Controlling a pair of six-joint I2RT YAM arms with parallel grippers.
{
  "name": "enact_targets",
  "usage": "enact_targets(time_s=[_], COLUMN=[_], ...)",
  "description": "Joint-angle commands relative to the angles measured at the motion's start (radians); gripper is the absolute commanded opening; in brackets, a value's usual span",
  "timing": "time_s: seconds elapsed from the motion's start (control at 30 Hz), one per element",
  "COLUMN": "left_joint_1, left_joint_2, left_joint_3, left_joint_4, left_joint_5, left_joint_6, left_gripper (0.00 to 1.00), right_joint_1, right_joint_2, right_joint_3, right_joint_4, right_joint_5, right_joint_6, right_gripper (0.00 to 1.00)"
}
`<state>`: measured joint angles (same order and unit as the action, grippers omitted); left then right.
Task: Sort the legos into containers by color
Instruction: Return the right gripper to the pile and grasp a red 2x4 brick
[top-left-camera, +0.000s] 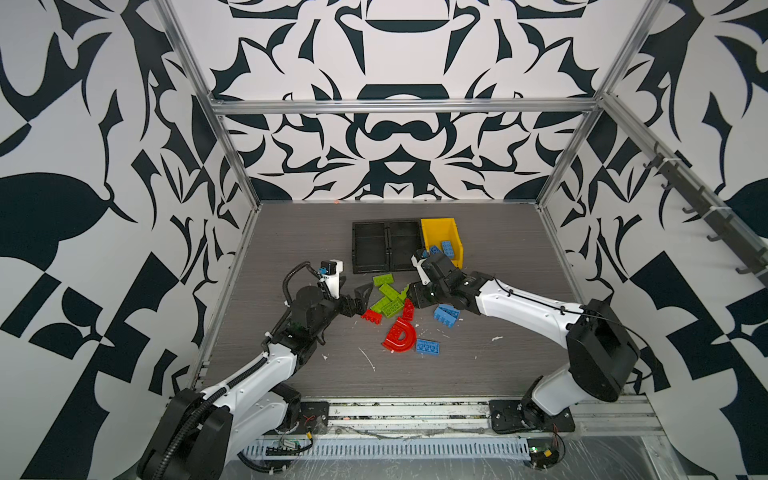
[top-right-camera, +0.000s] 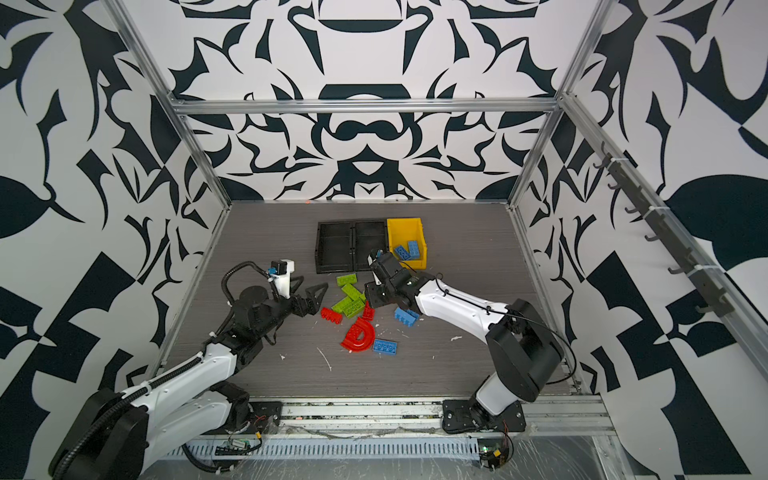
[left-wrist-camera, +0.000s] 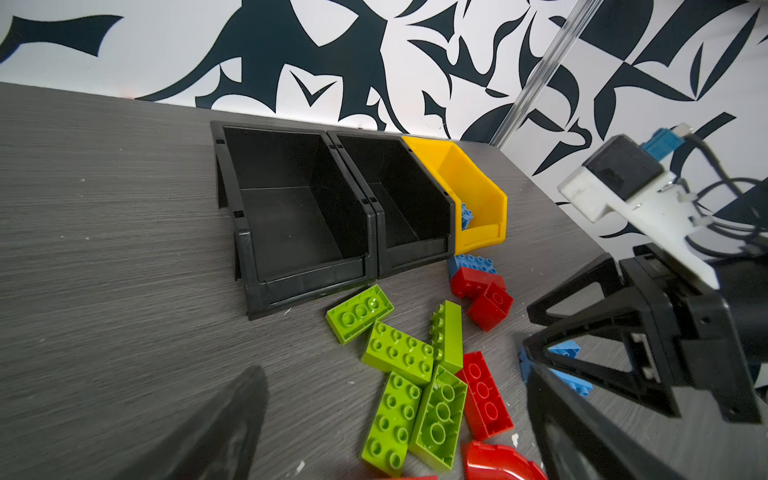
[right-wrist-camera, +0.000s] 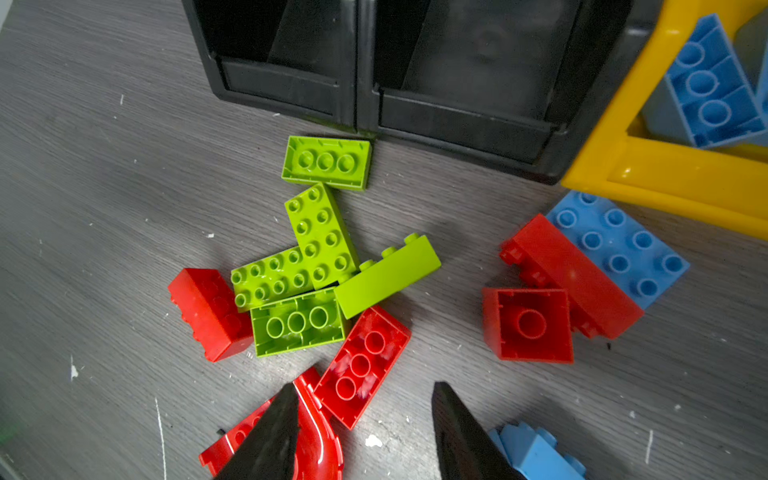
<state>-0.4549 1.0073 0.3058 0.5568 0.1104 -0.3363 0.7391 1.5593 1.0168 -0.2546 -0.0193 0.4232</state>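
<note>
Several lime green legos (top-left-camera: 387, 296) (right-wrist-camera: 320, 232) lie heaped in front of the two black containers (top-left-camera: 370, 247) (left-wrist-camera: 291, 208). Red legos lie around them: a brick (top-left-camera: 372, 316), the half-round arch (top-left-camera: 399, 336) and an upturned brick (right-wrist-camera: 361, 365). Two more red bricks (right-wrist-camera: 573, 274) and a blue one (right-wrist-camera: 619, 245) rest by the yellow container (top-left-camera: 438, 232), which holds blue bricks (top-left-camera: 446, 247). My left gripper (top-left-camera: 363, 301) (left-wrist-camera: 395, 374) stands open beside the green heap. My right gripper (right-wrist-camera: 365, 386) hangs open over the upturned red brick and holds nothing.
Blue bricks (top-left-camera: 428, 346) lie on the table at the right of the heap (top-left-camera: 446, 316) and beside the arch. White flecks (top-left-camera: 368, 359) dot the grey table. Patterned walls and metal posts (top-left-camera: 232, 158) enclose the table on three sides.
</note>
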Motion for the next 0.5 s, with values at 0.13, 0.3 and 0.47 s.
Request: enact_targets(time_s=[0.13, 0.3, 0.47], left_joint_1=[-0.004, -0.004, -0.004], left_joint_2=[-0.040, -0.034, -0.030], left_joint_3=[-0.041, -0.034, -0.035], left_joint_4=[0.067, 0.064, 0.064], left_joint_5=[0.010, 0.019, 0.015], left_joint_6=[-0.018, -0.018, -0.020], left_gripper=[1.00, 1.00, 1.00], right_joint_1=[0.027, 0.041, 0.054], right_joint_2=[0.036, 0.070, 0.098], right_joint_3=[-0.029, -0.029, -0.041], right_joint_4=[0.058, 0.058, 0.071], right_joint_5=[0.016, 0.019, 0.015], right_joint_6=[0.041, 0.047, 0.053], right_gripper=[0.55, 0.55, 0.55])
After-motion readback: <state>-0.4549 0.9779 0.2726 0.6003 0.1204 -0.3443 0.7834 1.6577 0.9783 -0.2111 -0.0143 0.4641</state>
